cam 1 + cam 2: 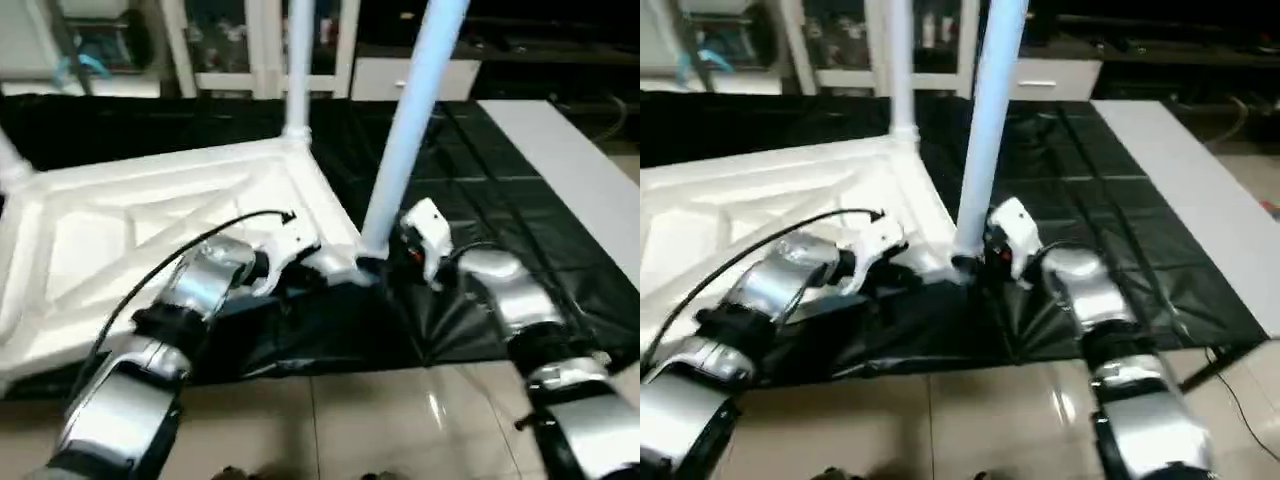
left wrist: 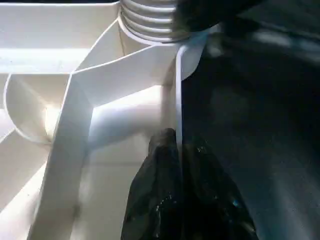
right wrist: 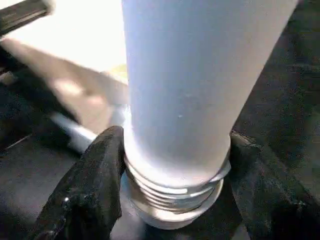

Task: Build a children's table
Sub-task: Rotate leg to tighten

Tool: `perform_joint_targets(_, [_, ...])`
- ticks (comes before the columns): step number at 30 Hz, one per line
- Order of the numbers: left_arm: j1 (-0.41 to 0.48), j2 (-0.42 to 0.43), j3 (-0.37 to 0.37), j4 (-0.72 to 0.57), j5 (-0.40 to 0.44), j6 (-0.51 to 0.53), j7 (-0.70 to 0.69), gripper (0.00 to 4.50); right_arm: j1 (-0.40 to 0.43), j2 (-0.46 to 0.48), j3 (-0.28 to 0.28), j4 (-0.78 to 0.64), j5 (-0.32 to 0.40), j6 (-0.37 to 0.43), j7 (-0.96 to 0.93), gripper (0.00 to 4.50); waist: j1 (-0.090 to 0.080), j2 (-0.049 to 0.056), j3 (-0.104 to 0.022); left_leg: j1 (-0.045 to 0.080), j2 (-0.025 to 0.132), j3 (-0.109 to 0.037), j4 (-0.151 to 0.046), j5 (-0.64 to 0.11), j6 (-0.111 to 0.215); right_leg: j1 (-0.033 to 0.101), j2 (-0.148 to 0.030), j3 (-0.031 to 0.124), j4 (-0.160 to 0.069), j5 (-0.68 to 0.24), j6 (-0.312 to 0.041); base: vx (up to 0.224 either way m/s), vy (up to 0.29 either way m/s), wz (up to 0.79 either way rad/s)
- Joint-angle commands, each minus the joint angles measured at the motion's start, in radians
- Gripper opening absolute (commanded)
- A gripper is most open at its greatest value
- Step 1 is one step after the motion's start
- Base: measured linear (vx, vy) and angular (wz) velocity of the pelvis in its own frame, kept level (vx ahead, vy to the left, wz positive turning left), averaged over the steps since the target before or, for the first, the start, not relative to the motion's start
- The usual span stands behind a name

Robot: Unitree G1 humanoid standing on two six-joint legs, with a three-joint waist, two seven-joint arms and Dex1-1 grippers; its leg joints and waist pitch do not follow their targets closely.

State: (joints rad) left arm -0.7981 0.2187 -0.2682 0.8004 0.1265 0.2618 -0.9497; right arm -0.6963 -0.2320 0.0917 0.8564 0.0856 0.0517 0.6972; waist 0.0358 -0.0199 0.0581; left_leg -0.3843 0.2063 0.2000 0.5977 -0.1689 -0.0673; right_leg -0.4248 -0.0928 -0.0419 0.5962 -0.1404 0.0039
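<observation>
Pinching the tabletop (image 1: 150, 240) rim, left gripper (image 2: 177, 150); right gripper (image 3: 172, 165) jaws clasp the tilted leg (image 1: 405, 130).

The children's table top (image 1: 150, 230) is white plastic, its upturned underside patterned with raised white ribs that cross in diagonals, and the tubular legs are white too: the near leg (image 1: 405, 130) carries a pale bluish tint and ends in ridged white thread rings, while the far leg (image 1: 298, 60) is plain white. The work table underneath wears a glossy black drape creased into a grid of fold lines, with a light grey strip (image 1: 570, 160) along its side. Both forearms are silver, the left claw (image 2: 182, 185) has shiny black fingers, the right claw (image 3: 175, 200) has shiny black ones too, and the floor (image 1: 380, 420) is pale beige tile.
</observation>
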Motion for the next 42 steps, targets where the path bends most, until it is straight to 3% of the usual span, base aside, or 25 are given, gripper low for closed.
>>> perform_joint_targets(1, [-0.023,-0.058,-0.003,0.007,-0.029,-0.023,0.002,0.0,-0.016,0.016,-0.025,0.047,-0.025,0.021,-0.159,2.72,-0.004,0.005,-0.079,0.019,0.012,-0.012,-0.073,-0.296,0.006,0.05,-0.034,0.02,-0.069,-0.283,-0.232,0.0,0.0,0.0])
perform_joint_targets(3, [-0.051,-0.086,0.013,0.046,-0.031,-0.03,0.049,0.0,-0.039,0.053,-0.052,0.092,-0.024,0.021,-0.281,2.72,-0.008,0.002,-0.08,0.018,0.011,-0.012,-0.071,-0.292,0.011,0.05,-0.034,0.019,-0.069,-0.284,-0.231,0.0,0.0,0.0])
perform_joint_targets(6, [-0.073,-0.105,0.022,0.079,-0.03,-0.041,0.082,0.0,-0.065,0.088,-0.083,0.13,-0.016,0.022,-0.391,2.72,-0.012,0.007,-0.08,0.016,0.011,-0.013,-0.072,-0.286,0.013,0.051,-0.035,0.019,-0.069,-0.283,-0.232,0.0,0.0,0.0])
perform_joint_targets(10, [-0.103,-0.128,0.037,0.138,-0.026,-0.072,0.123,0.0,-0.106,0.151,-0.137,0.187,-0.005,0.013,-0.606,2.72,-0.017,0.013,-0.084,0.017,0.01,-0.012,-0.071,-0.262,0.011,0.052,-0.033,0.019,-0.062,-0.209,-0.252,0.0,0.0,0.0])
perform_joint_targets(11, [-0.108,-0.13,0.038,0.151,-0.023,-0.079,0.13,0.0,-0.118,0.167,-0.149,0.204,0.001,0.01,-0.655,2.72,-0.015,0.02,-0.086,0.017,0.01,-0.012,-0.07,-0.239,0.015,0.053,-0.032,0.019,-0.057,-0.144,-0.267,0.0,0.0,0.0])
perform_joint_targets(13, [-0.112,-0.13,0.038,0.174,-0.016,-0.092,0.138,0.0,-0.143,0.197,-0.164,0.24,0.003,-0.009,-0.747,2.72,-0.013,0.019,-0.088,0.016,0.008,-0.011,-0.068,-0.215,0.027,0.056,-0.034,0.019,-0.051,-0.092,-0.284,0.0,0.0,0.0])
perform_joint_targets(14, [-0.109,-0.127,0.036,0.173,-0.014,-0.092,0.137,0.0,-0.147,0.203,-0.164,0.246,0.001,-0.016,-0.759,2.72,-0.011,0.015,-0.086,0.016,0.007,-0.009,-0.069,-0.218,0.033,0.057,-0.033,0.018,-0.053,-0.094,-0.285,0.0,0.0,0.0])
perform_joint_targets(16, [-0.105,-0.124,0.034,0.172,-0.012,-0.092,0.136,0.0,-0.152,0.211,-0.168,0.254,0.003,-0.023,-0.772,2.72,-0.009,0.018,-0.086,0.016,0.009,-0.009,-0.069,-0.221,0.037,0.057,-0.035,0.019,-0.052,-0.098,-0.285,0.0,0.0,0.0])
perform_joint_targets(17, [-0.1,-0.119,0.035,0.174,-0.008,-0.095,0.137,0.0,-0.16,0.219,-0.174,0.267,0.005,-0.031,-0.779,2.72,-0.008,0.004,-0.085,0.015,0.009,-0.007,-0.07,-0.222,0.042,0.058,-0.034,0.019,-0.054,-0.105,-0.281,0.0,0.0,0.0])
perform_joint_targets(19, [-0.097,-0.113,0.036,0.175,-0.008,-0.099,0.139,0.0,-0.166,0.223,-0.177,0.276,0.006,-0.032,-0.773,2.72,-0.006,-0.001,-0.083,0.015,0.011,-0.007,-0.07,-0.225,0.049,0.058,-0.037,0.02,-0.054,-0.138,-0.273,0.0,0.0,0.0])
perform_joint_targets(24, [-0.089,-0.104,0.047,0.184,-0.009,-0.116,0.145,0.0,-0.186,0.229,-0.186,0.293,0.017,-0.065,-0.768,2.72,-0.006,0.003,-0.081,0.015,0.011,-0.006,-0.07,-0.218,0.051,0.056,-0.037,0.022,-0.055,-0.152,-0.261,0.0,0.0,0.0])
perform_joint_targets(25, [-0.078,-0.101,0.048,0.171,-0.013,-0.113,0.142,0.0,-0.189,0.224,-0.176,0.281,0.015,-0.102,-0.727,2.72,-0.005,0.003,-0.082,0.016,0.011,-0.006,-0.069,-0.218,0.052,0.055,-0.038,0.022,-0.055,-0.144,-0.262,0.0,0.0,0.0])
perform_joint_targets(26, [-0.076,-0.101,0.048,0.169,-0.013,-0.113,0.141,0.0,-0.188,0.223,-0.173,0.278,0.015,-0.107,-0.716,3.07,-0.005,0.003,-0.082,0.016,0.011,-0.005,-0.069,-0.218,0.052,0.055,-0.037,0.022,-0.054,-0.141,-0.264,0.0,0.0,0.0])
perform_joint_targets(29, [-0.069,-0.1,0.048,0.16,-0.012,-0.111,0.139,0.0,-0.183,0.216,-0.159,0.265,0.006,-0.126,-0.673,3.43,-0.003,0.001,-0.083,0.015,0.01,-0.005,-0.068,-0.205,0.063,0.057,-0.036,0.022,-0.051,-0.119,-0.271,0.0,0.0,0.0])
perform_joint_targets(34, [-0.041,-0.074,0.046,0.128,-0.015,-0.115,0.111,0.0,-0.134,0.171,-0.123,0.16,-0.008,-0.127,-0.551,3.86,0.019,-0.001,-0.081,0.018,0.013,-0.001,-0.066,-0.182,0.09,0.056,-0.036,0.023,-0.05,-0.11,-0.276,0.0,0.0,0.0])
perform_joint_targets(37, [-0.027,-0.06,0.039,0.11,-0.014,-0.112,0.087,0.0,-0.111,0.149,-0.12,0.115,0.003,-0.112,-0.501,4.06,0.026,-0.003,-0.079,0.02,0.014,-0.002,-0.069,-0.209,0.074,0.055,-0.038,0.024,-0.055,-0.165,-0.256,0.0,0.0,0.0])
perform_joint_targets(42, [0.042,-0.007,0.007,0.009,-0.018,-0.092,-0.024,0.0,-0.04,0.035,-0.079,-0.022,0.04,-0.004,-0.205,4.43,0.033,-0.009,-0.079,0.016,0.017,-0.004,-0.069,-0.205,0.089,0.059,-0.039,0.023,-0.054,-0.166,-0.255,0.0,0.0,0.0])
